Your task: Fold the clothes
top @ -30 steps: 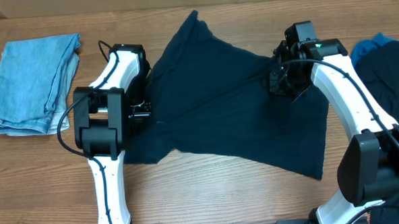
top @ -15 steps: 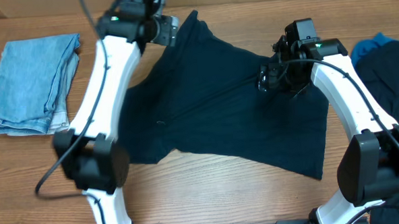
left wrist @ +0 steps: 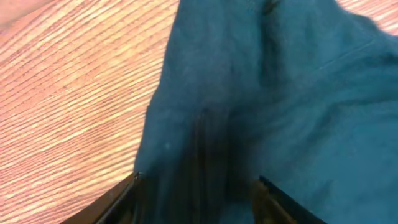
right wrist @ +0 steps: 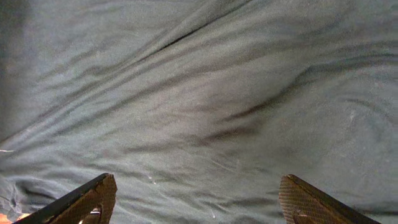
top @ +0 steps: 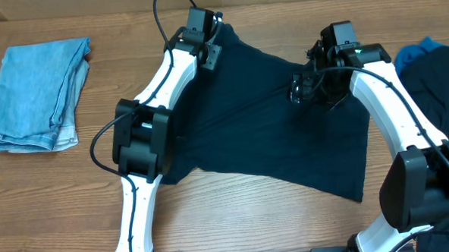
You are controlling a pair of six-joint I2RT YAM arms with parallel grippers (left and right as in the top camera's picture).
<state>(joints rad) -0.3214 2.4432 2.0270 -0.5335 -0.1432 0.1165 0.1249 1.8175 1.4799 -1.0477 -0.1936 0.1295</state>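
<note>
A dark navy garment [top: 270, 131] lies spread and creased across the middle of the wooden table [top: 251, 223]. My left gripper [top: 208, 52] reaches to its far top-left corner. In the left wrist view the left gripper [left wrist: 199, 199] is open, its fingers [left wrist: 121, 196] standing either side of a raised ridge of navy cloth [left wrist: 249, 93] at the garment's edge. My right gripper [top: 302, 87] hovers over the upper right part of the garment. In the right wrist view the right gripper [right wrist: 199, 199] is open wide above wrinkled cloth [right wrist: 205, 93], with nothing held.
A folded light-blue denim piece [top: 33, 92] lies at the far left. A heap of dark and blue clothes [top: 434, 67] sits at the right edge. Bare wood [left wrist: 74, 81] shows left of the garment's corner.
The left arm has swung from the garment's left edge up to its top-left corner, and its jaws have come apart. The right gripper has opened in place.
</note>
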